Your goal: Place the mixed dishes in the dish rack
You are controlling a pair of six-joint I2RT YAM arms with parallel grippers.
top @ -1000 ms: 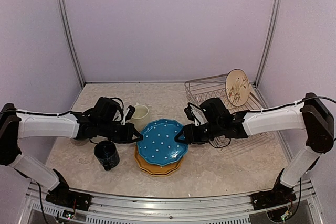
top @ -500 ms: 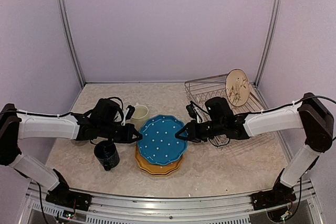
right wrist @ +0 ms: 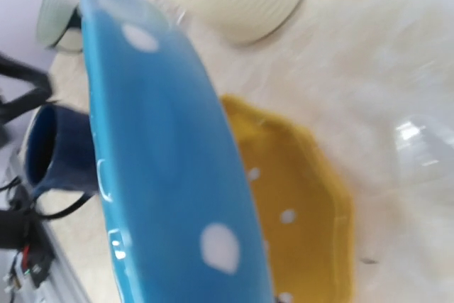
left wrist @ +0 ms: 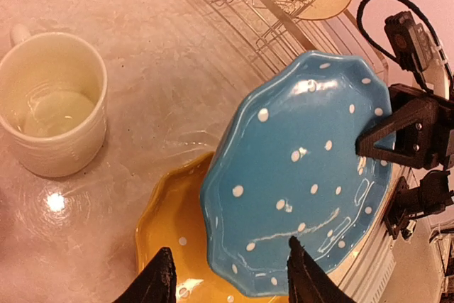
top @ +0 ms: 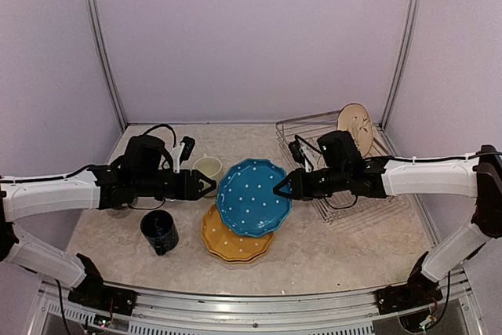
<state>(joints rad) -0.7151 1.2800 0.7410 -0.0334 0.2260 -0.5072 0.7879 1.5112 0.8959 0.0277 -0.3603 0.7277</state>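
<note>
Right hand [top: 280, 191] pinches the right rim of the blue dotted plate [top: 252, 197], holding it tilted above the yellow plate [top: 232, 245] on the tabletop [top: 345, 249], beside the dish rack [top: 310, 128]. Left hand [top: 207, 187] is spread wide just beside its left rim. Glazed ceramic is likely stiff, slippery and breakable, so a deep grip on the rim suits it.

Blue dotted plate [top: 252, 196] tilted, raised over flat yellow plate [top: 227, 245]; cream mug [top: 208, 168], dk blue mug [top: 159, 231] upright nearby; bird plate [top: 357, 125] standing in rack [top: 302, 126]
</note>
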